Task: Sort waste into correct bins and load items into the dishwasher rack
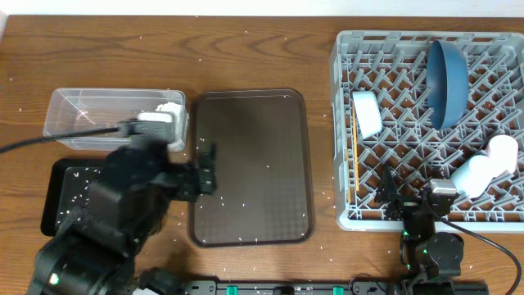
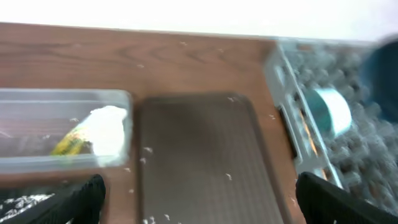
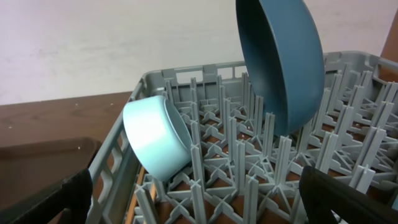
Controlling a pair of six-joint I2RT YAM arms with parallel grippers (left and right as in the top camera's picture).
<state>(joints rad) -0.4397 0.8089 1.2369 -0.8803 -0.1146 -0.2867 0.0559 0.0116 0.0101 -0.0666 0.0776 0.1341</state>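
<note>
The grey dishwasher rack (image 1: 347, 123) fills the right side. In it a blue plate (image 1: 447, 82) (image 3: 283, 62) stands on edge and a light-blue cup (image 1: 367, 113) (image 3: 155, 140) lies on its side. Two pale dishes (image 1: 483, 168) lie at its right. A clear tub (image 1: 74, 115) (image 2: 37, 106) holds white tissue (image 2: 109, 130) and a yellow-green packet (image 2: 71, 144). My left arm mostly covers the black tray (image 1: 61, 192). My left gripper (image 1: 206, 170) (image 2: 199, 202) is open and empty over the brown tray's left edge. My right gripper (image 1: 408, 199) (image 3: 199, 199) is open and empty at the rack's near edge.
A dark-brown serving tray (image 1: 250, 168) (image 2: 199, 155) lies between the tub and the rack. White rice grains (image 1: 246, 206) speckle it, the table and the black tray. The left arm's cable (image 1: 49, 139) crosses in front of the tub.
</note>
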